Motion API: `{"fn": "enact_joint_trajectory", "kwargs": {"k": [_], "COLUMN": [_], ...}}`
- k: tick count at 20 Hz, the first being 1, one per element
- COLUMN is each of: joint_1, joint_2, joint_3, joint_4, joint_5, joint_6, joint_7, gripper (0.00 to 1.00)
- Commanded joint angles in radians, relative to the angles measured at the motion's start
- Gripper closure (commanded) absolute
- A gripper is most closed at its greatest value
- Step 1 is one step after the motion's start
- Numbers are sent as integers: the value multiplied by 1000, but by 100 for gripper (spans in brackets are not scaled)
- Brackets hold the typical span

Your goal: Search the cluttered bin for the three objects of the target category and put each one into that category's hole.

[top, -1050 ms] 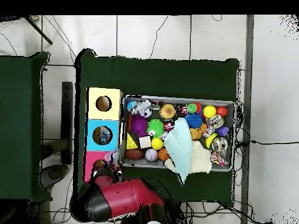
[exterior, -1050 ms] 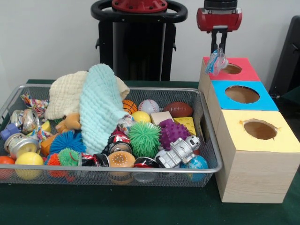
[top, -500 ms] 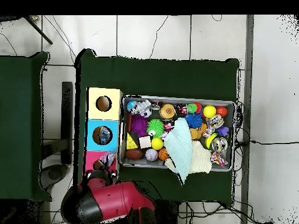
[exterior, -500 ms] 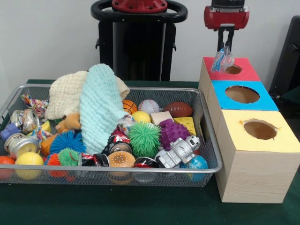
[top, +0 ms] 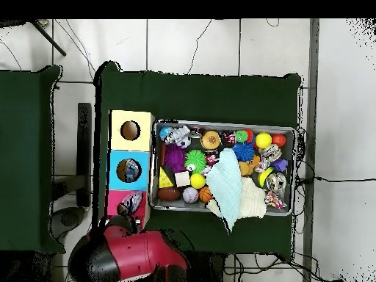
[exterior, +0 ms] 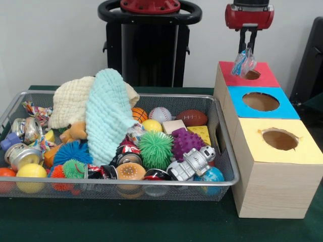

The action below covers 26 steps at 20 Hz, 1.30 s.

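Right now the gripper point(exterior: 246, 49) hangs over the red box point(exterior: 262, 75), its fingers pinched on a crinkly clear wrapper point(exterior: 244, 62) with blue and pink bits. The wrapper dangles just above the near rim of the red box's hole point(exterior: 252, 74), a little to the bin point(exterior: 222, 151) side of the hole's middle. That offset is the risk, I think: let go here, the light, floppy wrapper could catch the rim or land on the red top instead of dropping in. It might also cling to a finger. The blue box point(exterior: 261, 102) and yellow box point(exterior: 280, 140) sit beside the red box, in a row.
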Motion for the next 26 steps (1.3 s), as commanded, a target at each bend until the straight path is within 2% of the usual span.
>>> {"fn": "enact_joint_trajectory", "kwargs": {"k": [1, 7, 14, 26], "joint_1": [26, 65, 70, 93], "joint_2": [59, 68, 75, 96], "joint_3": [-38, -63, -73, -92], "joint_4": [-108, -119, -123, -213], "joint_5": [66, 89, 102, 105], "joint_6": [109, 121, 122, 207], "joint_7": [189, 194, 174, 153], "gripper": [100, 100, 100, 100]}}
